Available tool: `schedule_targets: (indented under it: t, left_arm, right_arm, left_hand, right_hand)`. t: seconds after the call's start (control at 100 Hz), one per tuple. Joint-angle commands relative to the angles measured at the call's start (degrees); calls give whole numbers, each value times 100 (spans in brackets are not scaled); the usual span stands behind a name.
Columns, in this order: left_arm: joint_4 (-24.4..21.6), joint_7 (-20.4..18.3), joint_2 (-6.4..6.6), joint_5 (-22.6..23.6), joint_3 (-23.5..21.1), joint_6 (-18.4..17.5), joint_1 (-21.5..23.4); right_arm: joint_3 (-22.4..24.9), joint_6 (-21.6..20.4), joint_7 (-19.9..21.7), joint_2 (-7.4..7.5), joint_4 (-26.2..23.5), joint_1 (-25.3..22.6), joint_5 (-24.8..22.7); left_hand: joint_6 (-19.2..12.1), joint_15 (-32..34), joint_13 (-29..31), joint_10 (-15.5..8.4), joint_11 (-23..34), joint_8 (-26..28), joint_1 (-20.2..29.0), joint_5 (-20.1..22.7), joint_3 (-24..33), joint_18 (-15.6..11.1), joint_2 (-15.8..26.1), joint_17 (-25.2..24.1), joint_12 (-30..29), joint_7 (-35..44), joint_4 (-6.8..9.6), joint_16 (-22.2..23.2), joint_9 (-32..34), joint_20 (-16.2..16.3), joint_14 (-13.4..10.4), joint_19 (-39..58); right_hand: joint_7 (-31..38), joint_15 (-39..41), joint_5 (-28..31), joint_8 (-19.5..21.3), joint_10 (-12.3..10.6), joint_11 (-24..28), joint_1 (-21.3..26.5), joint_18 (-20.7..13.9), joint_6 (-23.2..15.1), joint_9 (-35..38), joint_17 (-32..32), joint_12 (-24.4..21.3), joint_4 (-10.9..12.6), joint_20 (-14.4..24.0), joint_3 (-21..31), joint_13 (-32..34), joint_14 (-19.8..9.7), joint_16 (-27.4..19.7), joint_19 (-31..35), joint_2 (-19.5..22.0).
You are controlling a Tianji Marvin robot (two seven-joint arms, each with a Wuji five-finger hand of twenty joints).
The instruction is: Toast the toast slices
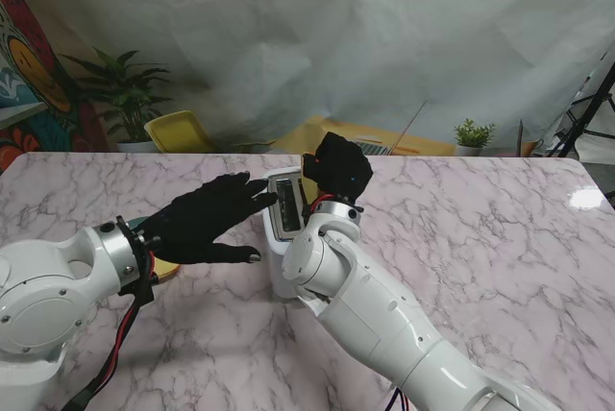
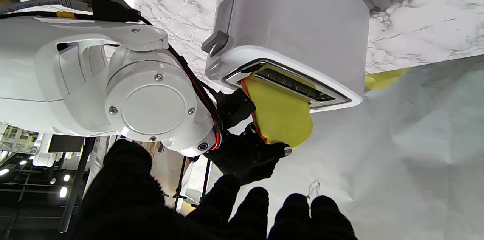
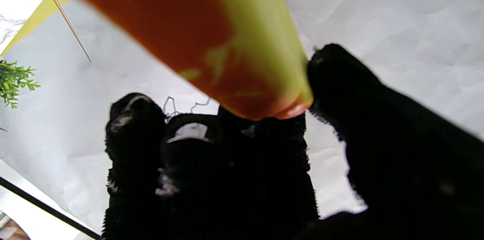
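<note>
Overhead first: the right hand [image 1: 338, 167] was raised over the far end of the toaster [image 1: 284, 238], fingers curled around a toast slice [image 1: 309, 163] of which only a yellow edge showed at the hand's left side. The left hand [image 1: 207, 221] hung flat and spread just left of the toaster, holding nothing, its fingertips [image 1: 270, 200] at the toaster's top rim; whether they touched it could not be told. A second slice [image 1: 165, 270] lay on a plate [image 1: 136, 228] under the left wrist, mostly hidden. The marble table [image 1: 480, 238] carried the toaster near its middle.

Left wrist view: the left hand's fingers [image 2: 253, 209] were apart and empty. The toaster [image 2: 295, 24] stood ahead with its slot [image 2: 295, 85] open. The slice [image 2: 281, 113] sat partly inside the slot, tilted, most of it still outside. The right hand [image 2: 245, 157] gripped the slice's free end, one fingertip pressed on its yellow face.

Right wrist view: the slice [image 3: 211, 32] crossed the top of the frame, blurred, brown crust edge and yellow face both showing. The right hand's [image 3: 242, 172] thumb [image 3: 340, 81] pressed the yellow face; the other fingers [image 3: 189, 138] closed on the crust side, pinching the slice's end.
</note>
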Motion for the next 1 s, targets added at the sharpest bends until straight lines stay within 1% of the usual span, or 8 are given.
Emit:
schedule_targets:
  t: [0.0,0.18,0.5,0.59,0.67,0.83,0.91,0.99]
  left_arm:
    - [-8,-74,3,1,-15,-19,38]
    - [-32,-65,1,13,-78,-41,96]
    - [-23,-22,-7,33,-77,-50,102]
    - [-21,-13,-8,41,-66,-54,93]
    - [-14,-1,-10,48,-55,-59,82]
    - [-8,31,-16,69,-42,-69,79]
    - [-11,40,-17,84,-39,-73,82]
    - [-8,48,-19,88,-29,-68,76]
  right_arm:
    - [-44,-30,12,-83,65,7,41]
    - [-115,-11,131,-112,111,-10,132]
    - [-192,-29,346,-38,-5,-187,96]
    - [-199,-27,393,-34,-13,-223,125]
    - [-193,9,447,-36,-38,-258,181]
    - [-167,135,578,5,-132,-332,190]
    - [-125,236,644,34,-238,-391,190]
    - [-79,316,692,69,-350,-447,168]
  left_hand:
    - [-3,-126,-139,-26,-56,-65,29,-83,-153,-273,173,-49,84,-8,77,16,-209,8,-54,-172]
    - [-7,-125,-139,-26,-54,-65,34,-84,-152,-273,177,-49,88,-8,78,16,-208,7,-64,-172]
    - [-2,-128,-141,-19,-58,-65,57,-84,-153,-270,179,-49,87,-8,79,12,-210,3,-59,-174]
    - [-3,-128,-141,-17,-59,-65,58,-84,-154,-271,180,-49,84,-8,79,10,-210,2,-54,-175]
    - [-8,-128,-142,-21,-58,-65,60,-84,-154,-271,180,-49,83,-8,79,9,-209,1,-55,-176]
    - [-4,-129,-141,-17,-59,-65,72,-90,-150,-270,177,-48,81,-10,81,6,-210,-1,-51,-176]
    - [0,-128,-142,-16,-60,-66,83,-90,-148,-269,174,-48,78,-11,82,4,-211,-2,-49,-177]
    - [-2,-129,-141,-21,-61,-67,98,-95,-145,-267,172,-48,75,-13,84,2,-211,-2,-56,-177]
  right_hand:
    - [374,-2,81,24,554,492,21,-127,-258,100,77,41,216,-10,193,82,-526,-3,181,89]
    - [366,-26,90,4,537,478,5,-134,-284,103,79,29,202,-18,164,81,-530,-15,178,74]
    - [353,-43,159,-1,449,423,-52,-145,-372,180,99,4,219,-36,135,84,-513,-26,171,63]
    - [349,-47,163,3,443,411,-68,-133,-383,162,73,4,228,-41,128,79,-492,-29,162,78]
    - [372,-65,123,54,398,459,-120,-110,-470,104,25,37,237,-40,87,81,-491,-41,165,127]
    - [423,-135,49,186,297,544,-143,50,-621,-14,-128,95,158,-33,-219,76,-437,-84,167,215]
    - [456,-245,-43,297,242,551,-165,220,-739,-110,-227,123,131,-29,-303,69,-341,-129,145,239]
    - [487,-413,-140,414,158,551,-285,382,-858,-229,-324,175,142,-18,-370,64,-258,-183,121,268]
